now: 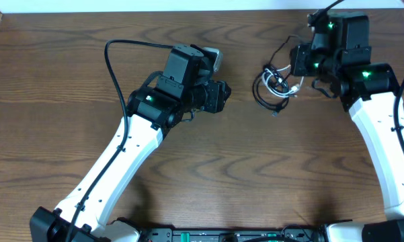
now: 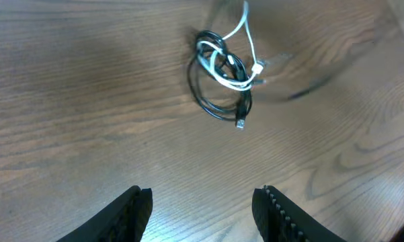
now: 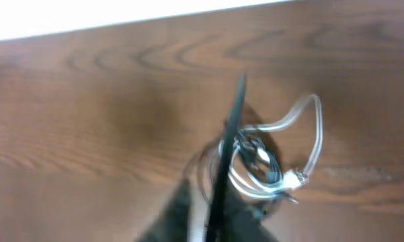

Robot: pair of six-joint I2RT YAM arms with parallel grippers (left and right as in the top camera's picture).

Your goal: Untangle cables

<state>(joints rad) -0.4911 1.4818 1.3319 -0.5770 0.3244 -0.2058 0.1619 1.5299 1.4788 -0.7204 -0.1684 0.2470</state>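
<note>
Left gripper (image 2: pixel 203 196) jaws apart, empty, tangled black-and-white cables (image 2: pixel 222 77) well ahead, right gripper (image 1: pixel 294 66) over tangle, blurred, opening cannot be told

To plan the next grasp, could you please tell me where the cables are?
Overhead view: the cables lie bundled on the table, right of centre, beside the right gripper and apart from the left gripper.

The counter (image 1: pixel 208 175) is brown wood with a bold dark grain, smooth and softly shiny. Ahead of the left claw (image 2: pixel 203 195), the cables (image 2: pixel 222 77) have smooth, plastic-looking jackets, one black and faintly glossy, one white; the plug end nearest the claw looks metallic. The claw's fingers (image 2: pixel 128 215) look like matt black plastic, one ribbed along its inner edge. The arm shells (image 1: pixel 114 161) are glossy white plastic.
</note>
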